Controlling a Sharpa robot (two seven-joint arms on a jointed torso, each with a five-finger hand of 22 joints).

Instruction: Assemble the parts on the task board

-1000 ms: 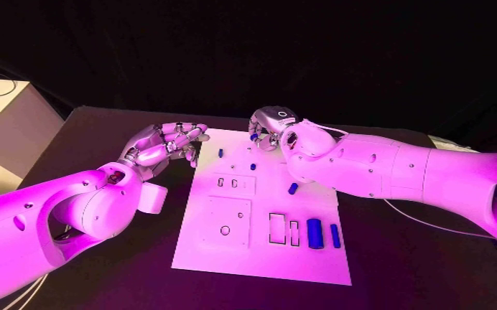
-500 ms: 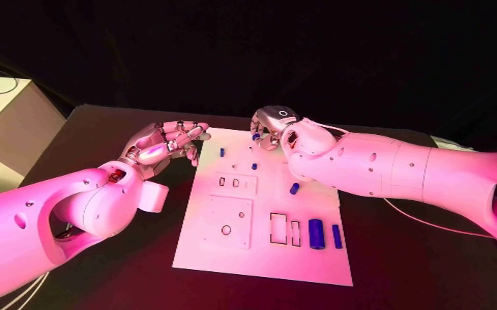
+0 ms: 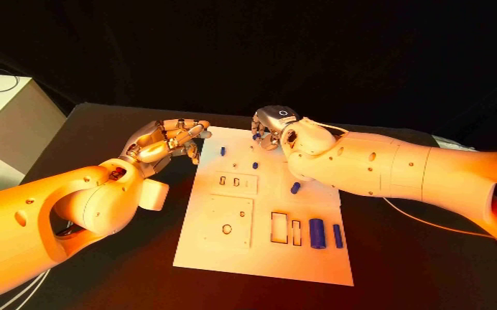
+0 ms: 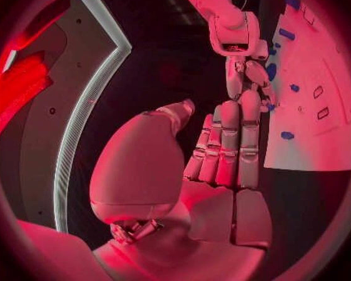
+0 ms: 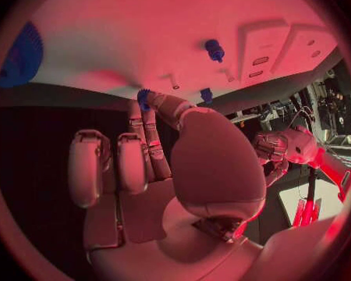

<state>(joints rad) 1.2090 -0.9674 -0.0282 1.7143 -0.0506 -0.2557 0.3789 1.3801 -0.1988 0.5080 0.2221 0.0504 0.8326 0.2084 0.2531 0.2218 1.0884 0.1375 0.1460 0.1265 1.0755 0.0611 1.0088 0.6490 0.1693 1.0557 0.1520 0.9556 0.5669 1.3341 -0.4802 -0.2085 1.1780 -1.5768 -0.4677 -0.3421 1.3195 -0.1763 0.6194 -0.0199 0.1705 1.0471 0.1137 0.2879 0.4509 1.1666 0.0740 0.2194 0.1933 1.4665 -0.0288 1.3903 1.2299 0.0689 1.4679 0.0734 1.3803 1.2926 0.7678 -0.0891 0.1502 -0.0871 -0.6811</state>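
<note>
Head view: the white task board (image 3: 264, 252) lies flat in the middle of the black table (image 3: 93, 274). Five blue parts are counted clear of the hands: one small peg (image 3: 223, 151) near the far left edge, one small peg (image 3: 255, 166) near the centre, one short piece (image 3: 295, 188) toward the right edge, and two long cylinders, a thick one (image 3: 316, 233) and a thin one (image 3: 337, 235), side by side near the right edge. Beside the thick cylinder are two rectangular slots (image 3: 279, 227); two small slots (image 3: 230, 181) sit farther up the board. The left hand (image 3: 169, 141) hovers just off the board's far left corner, fingers nearly straight and close together, with nothing visible in it. The right hand (image 3: 271, 129) is at the far edge of the board, fingers bent down, and a sixth blue part (image 3: 256, 137) shows at its fingertips.

Left wrist view: the left hand (image 4: 222, 150) has its fingers straight and close together, holding nothing. The right hand (image 4: 250, 75) reaches down to the board's edge, blue showing at its fingertips.

Right wrist view: the right hand (image 5: 156, 156) pinches a small blue part (image 5: 143, 97) between thumb and finger at the board's edge, the other fingers curled back. Three further blue pieces lie on the board.
</note>
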